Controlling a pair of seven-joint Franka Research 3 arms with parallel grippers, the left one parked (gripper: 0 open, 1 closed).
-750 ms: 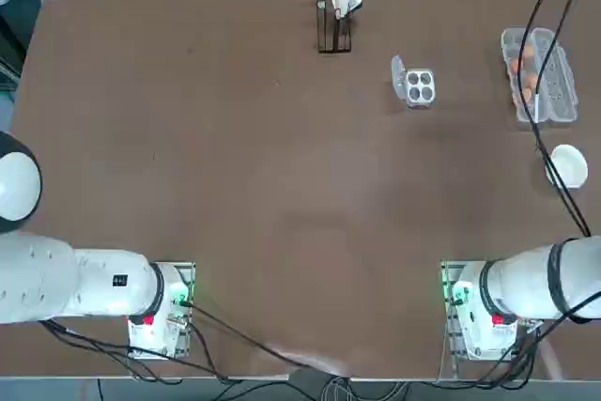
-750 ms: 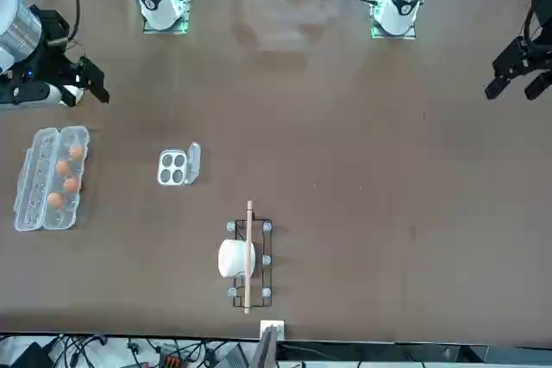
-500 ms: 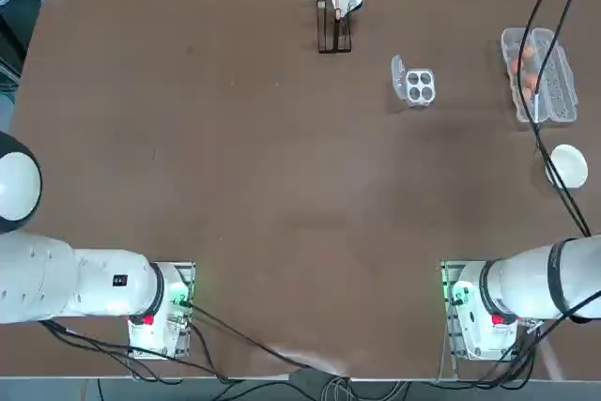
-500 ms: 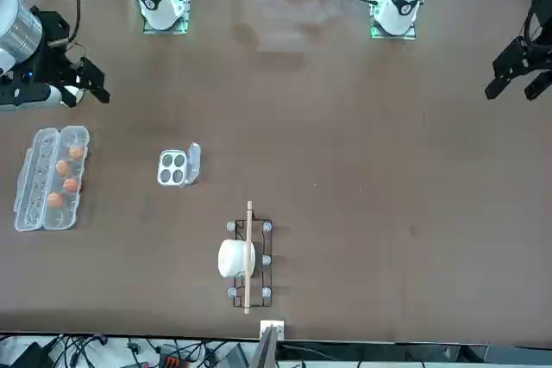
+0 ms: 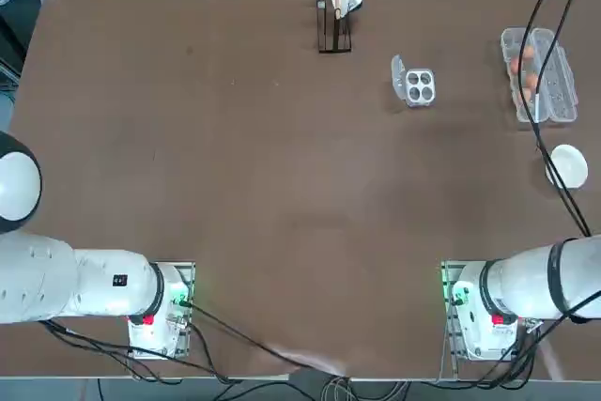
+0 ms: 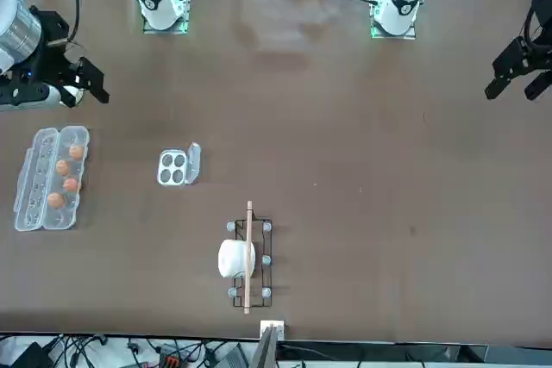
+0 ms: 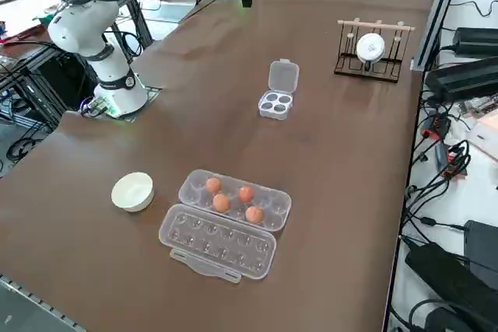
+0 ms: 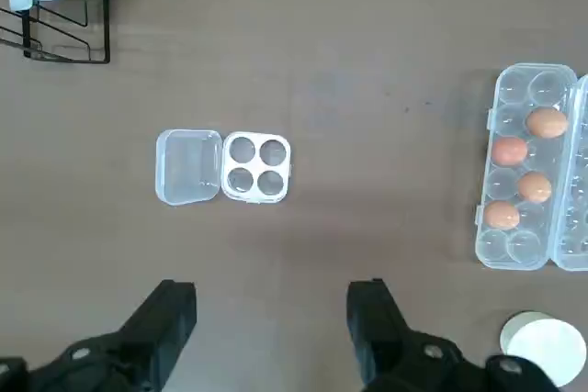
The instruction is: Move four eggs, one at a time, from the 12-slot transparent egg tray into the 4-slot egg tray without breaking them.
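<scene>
At two o'clock on the table from above, four smooth orange-brown eggs sit in a clear plastic twelve-cup carton, where my empty black pincer, fingers apart, should centre over one and close softly.

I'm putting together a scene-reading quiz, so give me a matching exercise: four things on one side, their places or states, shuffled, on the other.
1. four eggs
2. 4-slot egg tray
3. right gripper
4. white bowl

A. fingers apart, nothing between them
B. in the long clear carton
C. on the table beside the carton
D. lid open, all cups empty

Pairs: 1-B, 2-D, 3-A, 4-C
</scene>
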